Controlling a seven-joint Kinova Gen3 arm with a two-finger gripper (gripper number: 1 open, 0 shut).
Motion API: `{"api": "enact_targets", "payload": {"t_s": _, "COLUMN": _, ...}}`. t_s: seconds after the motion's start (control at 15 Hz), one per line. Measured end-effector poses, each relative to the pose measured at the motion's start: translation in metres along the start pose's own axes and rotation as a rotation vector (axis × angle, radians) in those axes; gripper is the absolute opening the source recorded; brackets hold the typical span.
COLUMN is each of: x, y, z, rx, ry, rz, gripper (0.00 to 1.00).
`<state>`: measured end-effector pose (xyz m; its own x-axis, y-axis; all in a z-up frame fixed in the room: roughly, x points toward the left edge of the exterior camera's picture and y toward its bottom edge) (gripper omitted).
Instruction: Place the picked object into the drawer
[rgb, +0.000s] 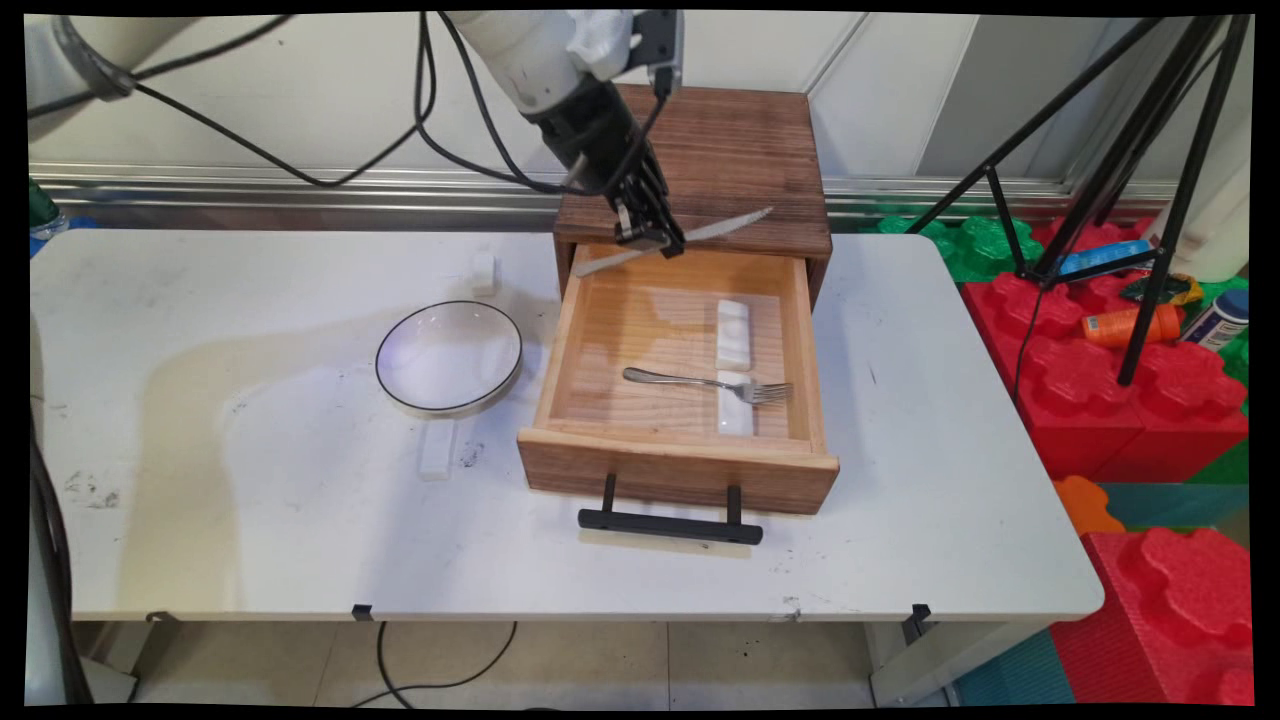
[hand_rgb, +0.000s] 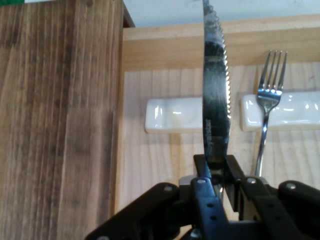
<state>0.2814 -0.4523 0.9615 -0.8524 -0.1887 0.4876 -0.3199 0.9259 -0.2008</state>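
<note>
Jaws of the gripper clench a knife level above the open drawer, blade pointing right, above a fork.

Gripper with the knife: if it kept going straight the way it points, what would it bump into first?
Probably the drawer floor near the empty white rest, though the knife held in the gripper would likely touch before the jaws. Depth is hard to judge.
</note>
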Motion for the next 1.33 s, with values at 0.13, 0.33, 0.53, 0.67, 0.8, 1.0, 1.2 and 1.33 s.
{"api": "enact_targets", "payload": {"t_s": 0.13, "x": -0.001, "y": -0.001, "z": 0.009, "rx": -0.003, "ry": 0.002, "rz": 0.004, "gripper": 0.00}}
{"api": "enact_targets", "payload": {"t_s": 0.33, "x": -0.006, "y": -0.003, "z": 0.033, "rx": -0.016, "ry": 0.007, "rz": 0.007, "gripper": 0.00}}
{"api": "enact_targets", "payload": {"t_s": 0.53, "x": -0.012, "y": -0.002, "z": 0.053, "rx": -0.028, "ry": 0.008, "rz": 0.008, "gripper": 0.00}}
{"api": "enact_targets", "payload": {"t_s": 0.67, "x": -0.017, "y": -0.003, "z": 0.063, "rx": -0.032, "ry": 0.004, "rz": 0.009, "gripper": 0.00}}
{"api": "enact_targets", "payload": {"t_s": 0.8, "x": -0.024, "y": -0.003, "z": 0.074, "rx": -0.035, "ry": -0.003, "rz": 0.008, "gripper": 0.00}}
{"api": "enact_targets", "payload": {"t_s": 1.0, "x": -0.032, "y": -0.003, "z": 0.088, "rx": -0.039, "ry": -0.012, "rz": 0.006, "gripper": 0.00}}
{"api": "enact_targets", "payload": {"t_s": 1.2, "x": -0.039, "y": -0.004, "z": 0.099, "rx": -0.040, "ry": -0.019, "rz": 0.002, "gripper": 0.00}}
{"api": "enact_targets", "payload": {"t_s": 1.33, "x": -0.042, "y": -0.004, "z": 0.105, "rx": -0.042, "ry": -0.021, "rz": -0.001, "gripper": 0.00}}
